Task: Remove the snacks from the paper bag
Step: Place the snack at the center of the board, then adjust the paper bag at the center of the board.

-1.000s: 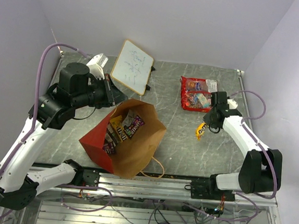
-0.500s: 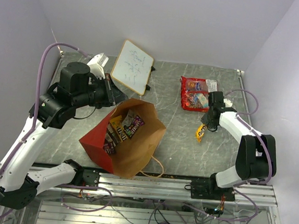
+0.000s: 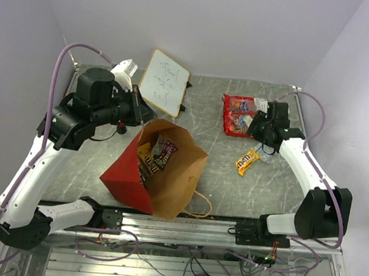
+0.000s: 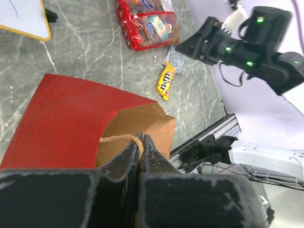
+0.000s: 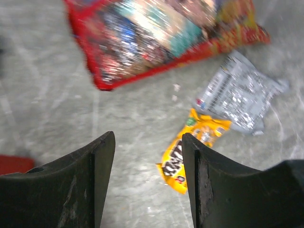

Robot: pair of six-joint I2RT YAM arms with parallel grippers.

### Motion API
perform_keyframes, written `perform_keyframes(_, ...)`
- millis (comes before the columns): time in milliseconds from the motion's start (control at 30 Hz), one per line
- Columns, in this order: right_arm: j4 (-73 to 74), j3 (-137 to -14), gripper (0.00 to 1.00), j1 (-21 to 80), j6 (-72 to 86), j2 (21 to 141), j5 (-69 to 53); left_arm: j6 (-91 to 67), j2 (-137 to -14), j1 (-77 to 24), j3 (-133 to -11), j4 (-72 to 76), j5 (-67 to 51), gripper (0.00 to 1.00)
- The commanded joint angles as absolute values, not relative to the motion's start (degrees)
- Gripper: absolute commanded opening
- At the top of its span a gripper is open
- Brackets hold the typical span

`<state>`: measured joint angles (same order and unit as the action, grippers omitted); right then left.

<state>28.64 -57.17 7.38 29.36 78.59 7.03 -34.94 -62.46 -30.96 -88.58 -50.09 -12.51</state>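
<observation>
The paper bag [image 3: 126, 179], red outside and brown inside, lies tilted with its mouth open toward the camera. Several small packets [image 3: 158, 155] show inside it. My left gripper [image 3: 144, 114] is shut on the bag's tan handle [image 4: 118, 138] at the far rim, as the left wrist view [image 4: 140, 137] shows. The large red candy bag [image 3: 238, 114] lies at the back right, with a silver packet [image 3: 261, 105] beside it and a yellow packet [image 3: 247, 161] nearer. My right gripper [image 3: 258, 126] is open and empty above the table [image 5: 148, 142], behind the yellow packet [image 5: 190, 154].
A white whiteboard [image 3: 165, 81] stands tilted at the back behind the bag. A small red-and-black object lies left of the bag's mouth. The bag's other handle [image 3: 199, 205] hangs near the front rail. The table's right edge is close behind the right arm.
My right gripper has moved back from the yellow packet toward the red candy bag, and the packet now lies flat in the open. My left arm has shifted the bag slightly right.
</observation>
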Motion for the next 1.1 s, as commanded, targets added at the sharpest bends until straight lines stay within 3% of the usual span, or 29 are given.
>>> perform_keyframes(0,30.0,-62.1,0.58,8.3,24.6,73.4,-2.5,-30.2,-64.0,-31.3,-94.0,-50.1,-9.3,0.07)
perform_keyframes(367,33.5,-75.0,0.59,24.4,26.0,69.7,-1.5,-22.2,-71.5,-31.3,-104.3,-52.4,-8.0,0.07)
perform_keyframes(767,30.4,-66.2,0.59,37.0,33.1,64.2,0.0,-34.2,-68.7,-31.3,-84.9,-36.9,-24.5,0.07)
perform_keyframes(1067,39.8,-62.5,0.66,37.2,35.8,65.2,10.1,-38.4,-68.7,-31.3,-83.1,-32.7,-27.0,0.07)
